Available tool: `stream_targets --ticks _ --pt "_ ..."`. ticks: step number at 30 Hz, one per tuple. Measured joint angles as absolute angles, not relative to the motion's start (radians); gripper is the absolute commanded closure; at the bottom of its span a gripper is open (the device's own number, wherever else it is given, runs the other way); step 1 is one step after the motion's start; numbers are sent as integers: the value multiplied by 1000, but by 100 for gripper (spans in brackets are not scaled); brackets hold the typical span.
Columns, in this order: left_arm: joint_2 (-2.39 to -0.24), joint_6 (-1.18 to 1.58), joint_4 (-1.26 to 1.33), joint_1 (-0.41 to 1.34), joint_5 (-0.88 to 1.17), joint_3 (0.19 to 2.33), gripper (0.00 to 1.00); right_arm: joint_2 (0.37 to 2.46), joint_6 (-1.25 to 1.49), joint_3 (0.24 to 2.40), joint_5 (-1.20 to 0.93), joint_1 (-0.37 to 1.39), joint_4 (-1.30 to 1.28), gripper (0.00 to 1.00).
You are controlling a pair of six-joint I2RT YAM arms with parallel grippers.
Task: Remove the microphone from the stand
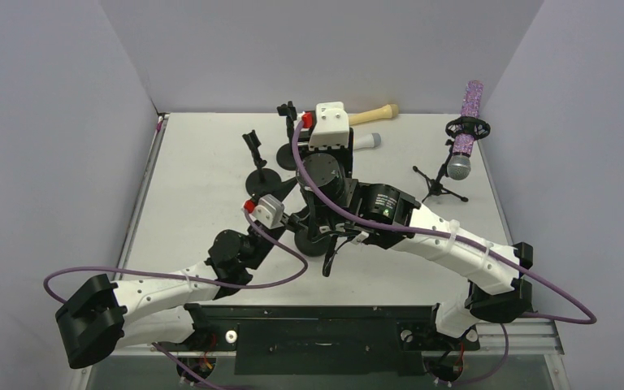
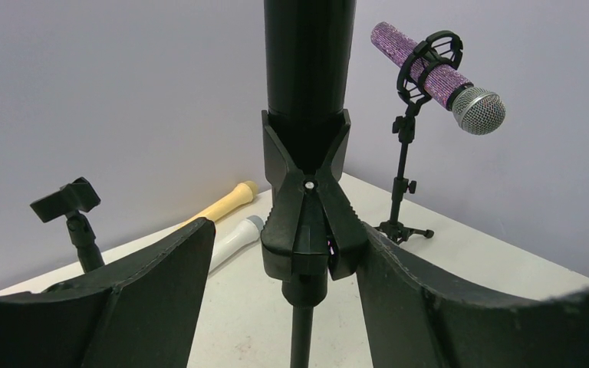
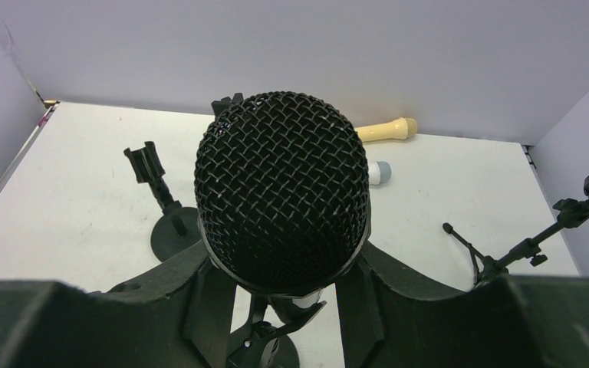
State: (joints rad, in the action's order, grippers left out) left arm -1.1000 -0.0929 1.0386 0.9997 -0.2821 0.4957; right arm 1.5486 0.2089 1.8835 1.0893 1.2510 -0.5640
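- Gripping the mic (image 3: 282, 192) just under its mesh head, the right jaws are closed on its body, with a finger (image 3: 199, 314) pressed to each side.
- The left jaws stand partly open around the clip (image 2: 307, 207) and hold nothing. One finger (image 2: 176, 268) is clearly apart from it, with table (image 2: 238, 322) showing in the gap. The other is just beside the clip's lever, and whether it touches I cannot tell.
- The mic is not yet out. Its black barrel runs down into the clip's fork, which sits right between the left jaws and below the right jaws.
- The stand (image 2: 301, 337) drops straight down from the clip, under the left jaws, and looks upright.
- Done so far, as I judge it: both arms are in place, one with a firm hold on the mic and one framing the clip.
- Left to do: work the barrel free of the fork, probably by drawing it up and out with the right jaws, then carry it clear of the stand. The left jaws may need to close on the clip to steady the stand.
- Beyond the left jaws, a beige mic (image 2: 226, 205) and a white mic (image 2: 234, 238) lie on the table. A purple mic (image 2: 429, 65) sits in its own tripod stand, well apart from both jaws.
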Motion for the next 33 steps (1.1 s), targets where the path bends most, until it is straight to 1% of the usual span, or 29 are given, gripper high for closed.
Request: stream_targets --ticks 4,6,8,9,10,12,14,25,33 --pt "-1101 -93 1054 1000 -281 493 39 1549 215 1884 1092 1251 -565 100" --pt "-1102 -93 1060 1000 -279 492 42 1549 216 1884 1093 1251 -565 100" --pt "-1104 -92 1063 1000 -276 492 51 1549 220 1884 1093 1251 -566 100" --pt "-1106 -91 1065 1000 -272 492 60 1549 221 1884 1093 1251 -566 100" --pt "-1108 -90 1068 1000 -268 492 65 1549 223 1884 1093 1251 -566 100" --pt "-1110 -87 1069 1000 -258 492 92 1550 227 1884 1093 1251 -565 100" --pt "-1110 -89 1065 1000 -262 492 100 1551 225 1884 1094 1251 -565 100" --pt "-1052 -29 888 986 -299 492 100 1551 222 1897 1093 1238 -547 100" --pt "-1011 -25 861 966 -312 473 100 1550 167 1943 1108 1211 -537 100"
